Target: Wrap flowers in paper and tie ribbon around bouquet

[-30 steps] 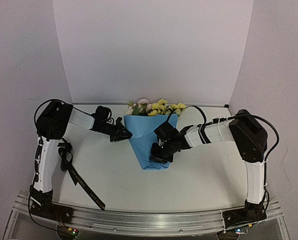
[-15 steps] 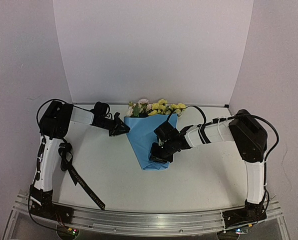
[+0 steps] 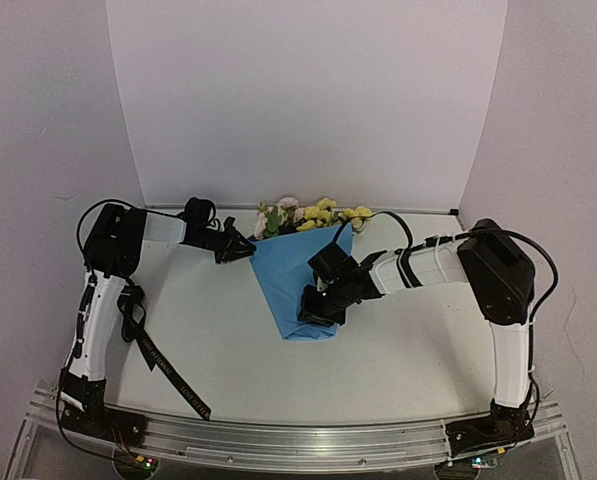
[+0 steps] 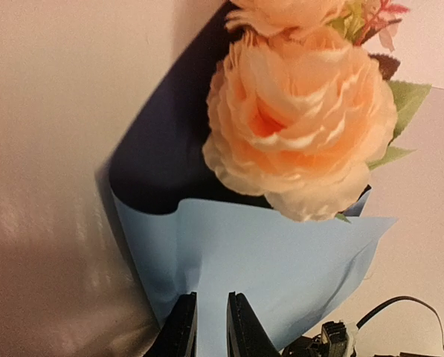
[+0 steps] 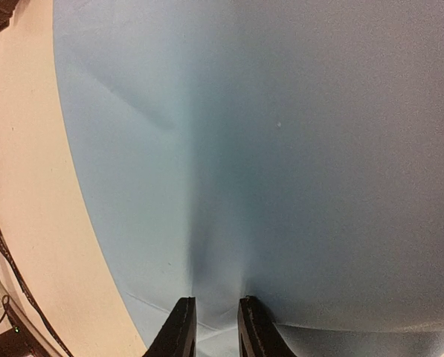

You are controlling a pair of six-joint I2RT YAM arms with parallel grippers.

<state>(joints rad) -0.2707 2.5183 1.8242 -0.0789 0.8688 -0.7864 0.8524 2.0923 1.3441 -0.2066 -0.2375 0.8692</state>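
Edges: the bouquet (image 3: 300,285) is laid at mid-bench (image 3: 408,350), its blooms at the foot of the back wall (image 3: 308,100) and its tip pointed toward the near rail (image 3: 298,440).
Room: bench surface is seen on either side of the bouquet and between its tip and the near rail; the ribbon (image 3: 154,352) is laid beside the left arm (image 3: 93,310), well apart from the bouquet.
Left tool (image 3: 240,250): nearly closed, with the top left edge of the paper (image 3: 290,270) pinched.
Right tool (image 3: 316,308): nearly closed, with a creased fold low on the paper's right side pinched.
Paper: light blue outside, navy inside.
Flowers (image 3: 313,214): yellow and pale pink blooms are shown above the paper's mouth.
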